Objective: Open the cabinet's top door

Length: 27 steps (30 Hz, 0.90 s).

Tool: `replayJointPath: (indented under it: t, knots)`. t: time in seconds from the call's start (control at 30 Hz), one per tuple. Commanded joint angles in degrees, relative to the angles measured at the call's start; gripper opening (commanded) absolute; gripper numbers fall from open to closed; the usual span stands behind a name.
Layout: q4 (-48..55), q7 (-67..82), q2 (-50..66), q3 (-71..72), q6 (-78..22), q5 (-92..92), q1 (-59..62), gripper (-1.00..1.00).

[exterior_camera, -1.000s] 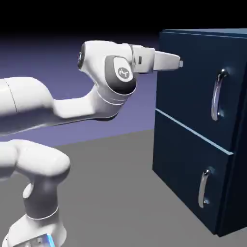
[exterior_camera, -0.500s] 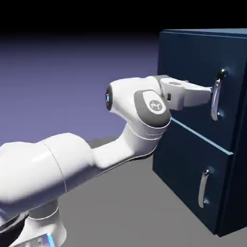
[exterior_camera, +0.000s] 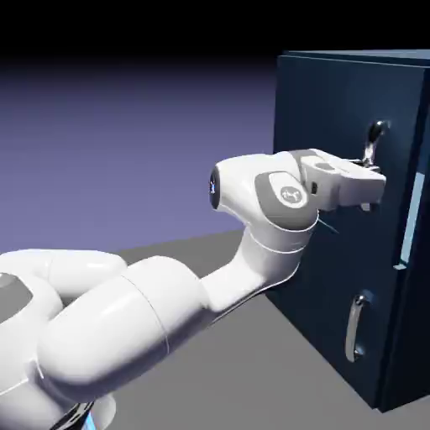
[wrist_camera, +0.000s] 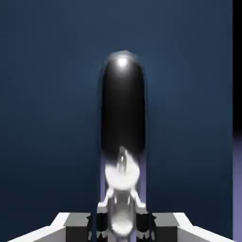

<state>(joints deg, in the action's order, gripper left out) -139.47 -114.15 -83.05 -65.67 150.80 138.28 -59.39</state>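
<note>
Standing at the right of the exterior view, the tall boxy dark navy-blue cabinet rests on the grey surface, and its larger upper panel, the flat dark-blue top door, is swung a little way out: a strip of lighter blue interior shows along its right edge. On that door the vertical curved silver bar handle has its upper end visible above the robot's hand, the lower part hidden behind it. The white two-finger pincer is pressed together on this handle, pinching it around its middle. From the hand view, the same handle fills the middle as a dark glossy bar with a bright highlight at its top, running down between the two small grey fingertips, which press against it from either side against a plain dark-blue door face. Below, the shorter lower door sits flush and closed, its own small silver handle untouched. Reaching in from the lower left, the bulky white arm bends up to the hand.
</note>
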Motion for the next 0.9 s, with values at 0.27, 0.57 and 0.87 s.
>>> replayJointPath:
  t: [0.27,0.57,0.87]
  knots:
    - [-18.69,-7.49,-3.19,12.95,-15.98,-4.19,15.54,-1.00]
    - [-31.26,-11.30,-7.51,31.63,-30.46,-18.69,23.99,-1.00]
    - [-35.68,-14.11,-8.64,50.31,-41.79,-35.03,23.99,-1.00]
